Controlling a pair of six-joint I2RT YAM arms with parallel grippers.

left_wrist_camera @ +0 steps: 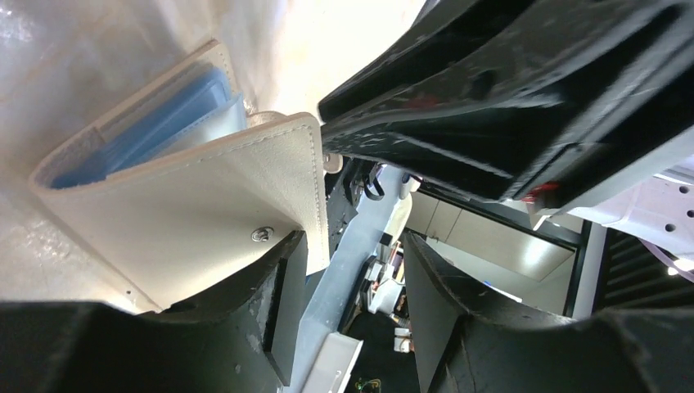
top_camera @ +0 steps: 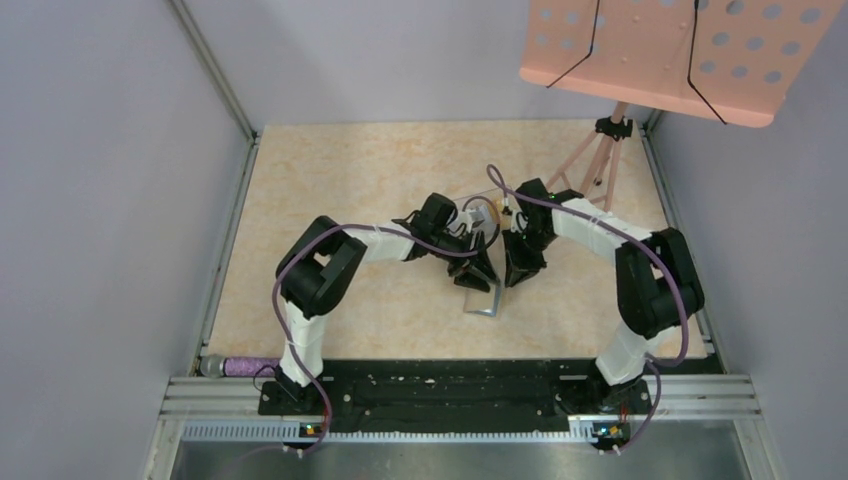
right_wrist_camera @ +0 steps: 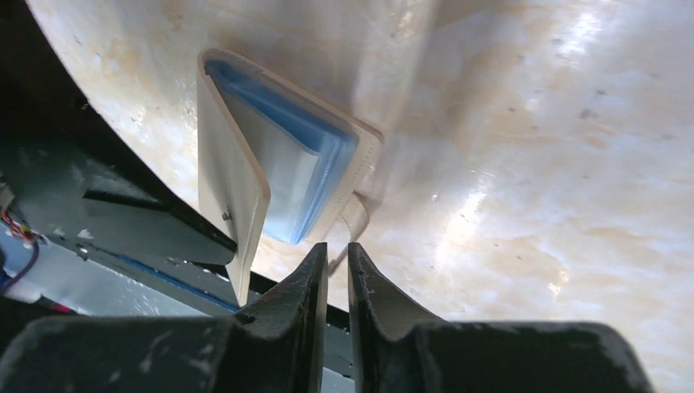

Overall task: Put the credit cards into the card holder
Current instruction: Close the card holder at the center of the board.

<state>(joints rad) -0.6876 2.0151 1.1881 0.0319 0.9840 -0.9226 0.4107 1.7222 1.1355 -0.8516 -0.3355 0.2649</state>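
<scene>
The card holder (top_camera: pixel 483 300) stands open in a V on the table between my two grippers. Its cream flap with the snap (left_wrist_camera: pixel 262 235) leans against the outer side of my left gripper's lower finger (left_wrist_camera: pixel 270 319). Blue-grey pockets (right_wrist_camera: pixel 315 147) show inside, and a pale sheet sits among them; I cannot tell whether it is one of the credit cards. No loose card shows. My left gripper (left_wrist_camera: pixel 353 246) is open with nothing between its fingers. My right gripper (right_wrist_camera: pixel 337 250) hovers just off the holder's strap tab (right_wrist_camera: pixel 360 214), jaws a narrow slit apart, empty.
A pink perforated music-stand board (top_camera: pixel 670 50) overhangs the back right corner, its tripod legs (top_camera: pixel 600 165) on the table. Grey walls close in the left, back and right sides. A metal rail (top_camera: pixel 450 395) carries the arm bases at the near edge.
</scene>
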